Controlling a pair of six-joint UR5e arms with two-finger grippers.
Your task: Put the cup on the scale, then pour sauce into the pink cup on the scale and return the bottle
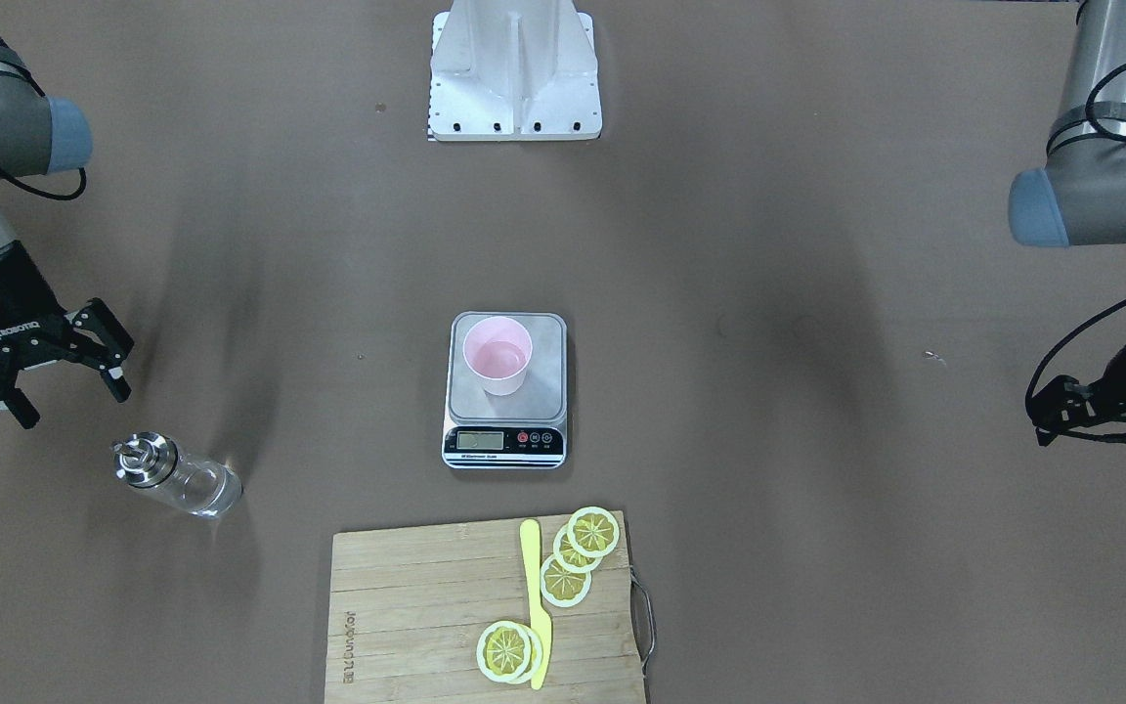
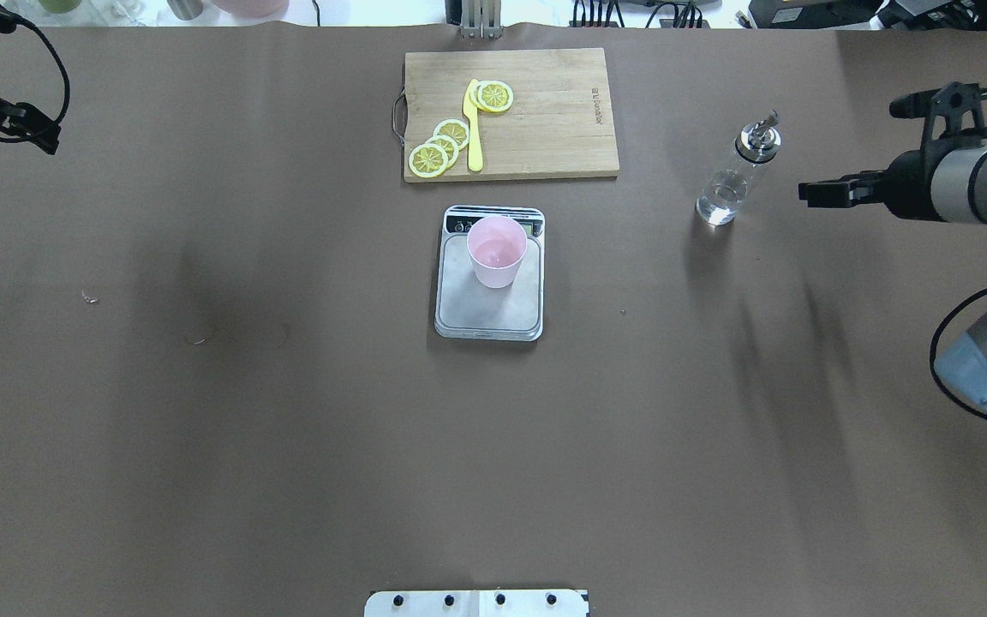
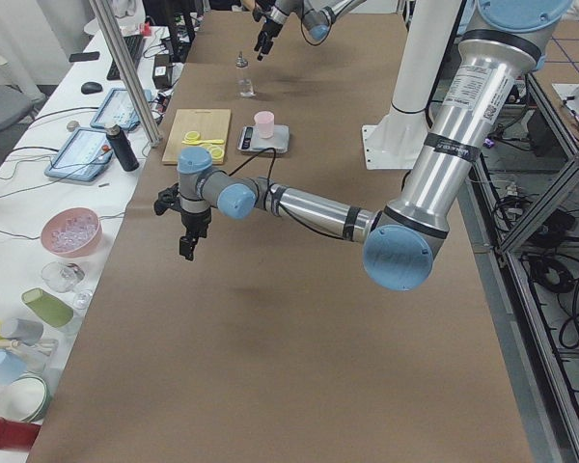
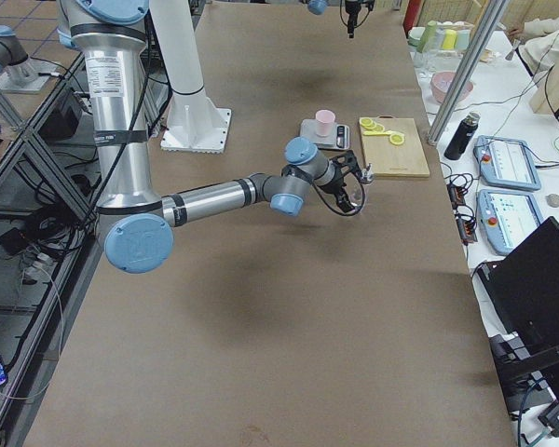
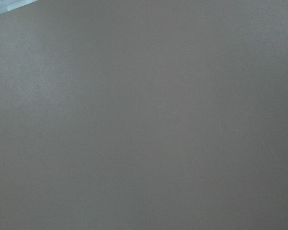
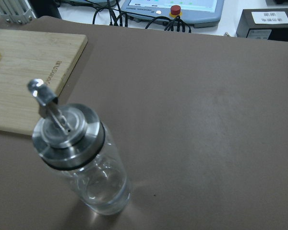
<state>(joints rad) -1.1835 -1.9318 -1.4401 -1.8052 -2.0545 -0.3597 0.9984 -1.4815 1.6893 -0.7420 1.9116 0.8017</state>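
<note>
The pale pink cup (image 1: 497, 354) stands upright on the steel platform of the scale (image 1: 543, 401), also in the overhead view as cup (image 2: 496, 250) and scale (image 2: 485, 313). The clear glass bottle (image 1: 177, 476) with metal cap and spout (image 2: 733, 176) stands upright on the table, apart from the scale (image 6: 81, 158). My right gripper (image 1: 72, 406) is open and empty, hovering a little behind the bottle, not touching it. My left gripper (image 1: 1047, 416) hangs over bare table at the far side; it is open.
A wooden cutting board (image 1: 426, 606) (image 2: 545, 111) with lemon slices (image 1: 578, 557) and a yellow knife (image 1: 536, 606) lies beyond the scale. The white robot base (image 1: 514, 78) stands at the table's near edge. Tablets and cables lie past the far edge.
</note>
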